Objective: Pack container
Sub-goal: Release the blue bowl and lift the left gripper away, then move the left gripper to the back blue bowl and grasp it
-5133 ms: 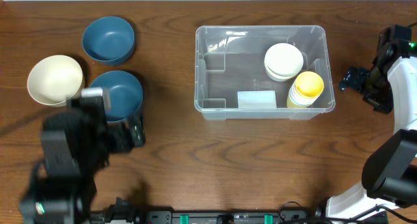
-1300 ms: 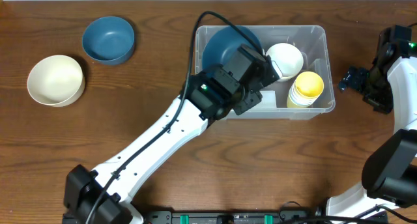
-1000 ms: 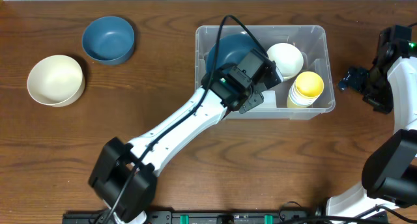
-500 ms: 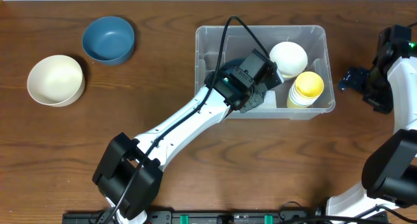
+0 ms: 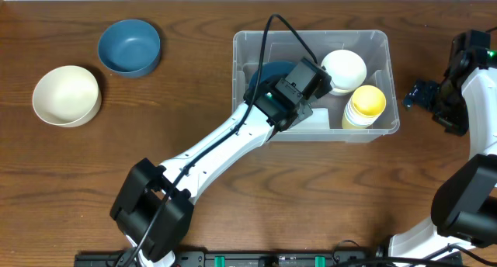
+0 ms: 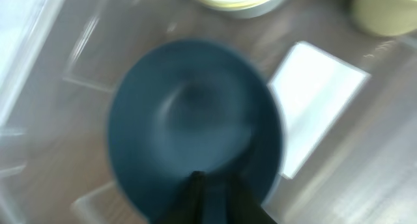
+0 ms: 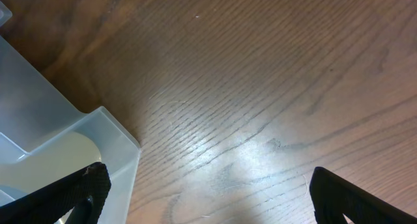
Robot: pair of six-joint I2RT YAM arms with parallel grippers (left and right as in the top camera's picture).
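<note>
The clear container (image 5: 311,35) stands right of the table's middle. Inside it, my left gripper (image 5: 297,87) hangs over a dark blue bowl (image 5: 262,71) that lies in the container's left half. In the blurred left wrist view this blue bowl (image 6: 195,113) fills the middle of the frame, and the left gripper (image 6: 215,185) straddles its near rim with a narrow gap between the fingers. A grip does not show. A white bowl (image 5: 344,68) and stacked yellow cups (image 5: 365,104) fill the right half. My right gripper (image 7: 208,185) stands open over bare wood beside the container's corner (image 7: 104,142).
A second blue bowl (image 5: 129,46) and a cream bowl (image 5: 66,95) sit on the table at the far left. The left arm stretches diagonally from the front edge into the container. The right arm (image 5: 466,88) stays at the table's right edge.
The left arm carried the blue bowl from the left of the table into the container and lowered it to the floor. Its fingers now show a slight gap. The right arm is still.
</note>
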